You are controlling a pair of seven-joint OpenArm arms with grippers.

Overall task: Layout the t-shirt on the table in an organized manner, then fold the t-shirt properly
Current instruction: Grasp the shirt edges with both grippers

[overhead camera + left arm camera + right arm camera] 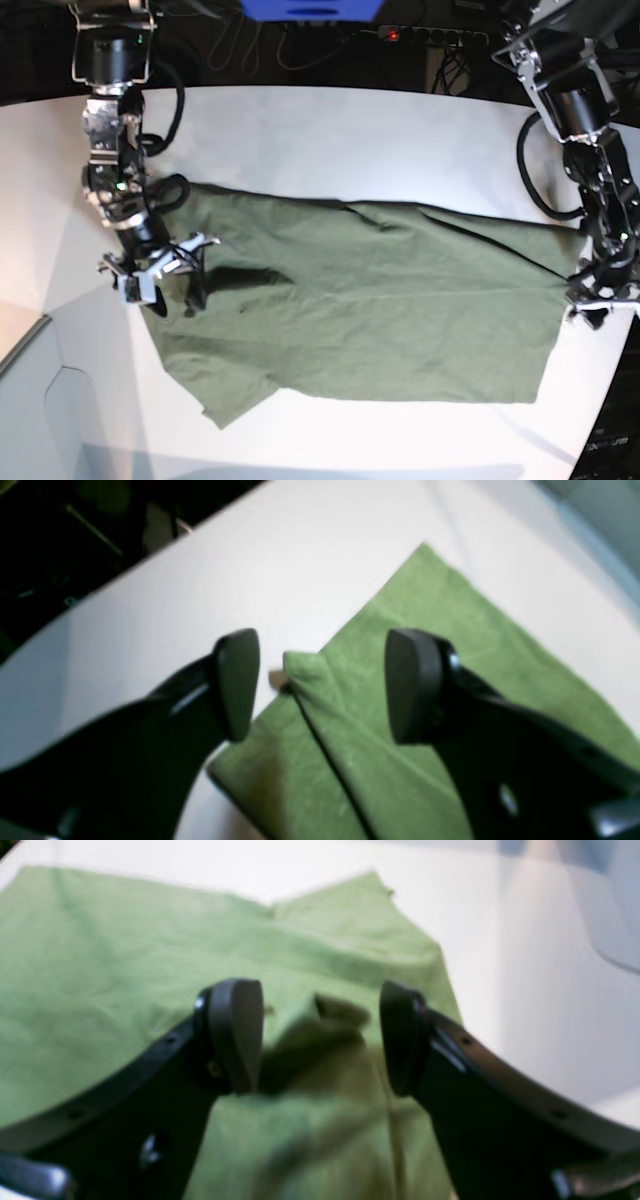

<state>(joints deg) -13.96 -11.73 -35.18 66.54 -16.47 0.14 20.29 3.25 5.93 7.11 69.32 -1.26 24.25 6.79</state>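
Nearest the base camera, the worktop [330, 440] shows as a smooth, matte white surface with a curved far edge. A grey panel [60, 420] with a rounded cut-out sits at its 7 o'clock corner.

The t-shirt [370, 310] lies spread across the middle of the worktop, an olive-green soft cotton sheet. It is mostly flat, with shallow creases and one raised fold line running toward 3 o'clock. Its near hem is straight; a pointed corner hangs toward 7 o'clock.

At 9 o'clock, the right gripper [165, 275] stands over the shirt's sleeve end. Its fingers [235, 1035] are dark, rounded pads, spread well apart, with a small rumpled peak of cloth lying loose between them.

At 3 o'clock, the left gripper [600, 300] sits at the shirt's edge. Its fingers [237, 685] are likewise apart, clamped on nothing; a folded corner of fabric rests on the worktop between them.

Beyond the far edge, dark cables and equipment are seen indistinctly.
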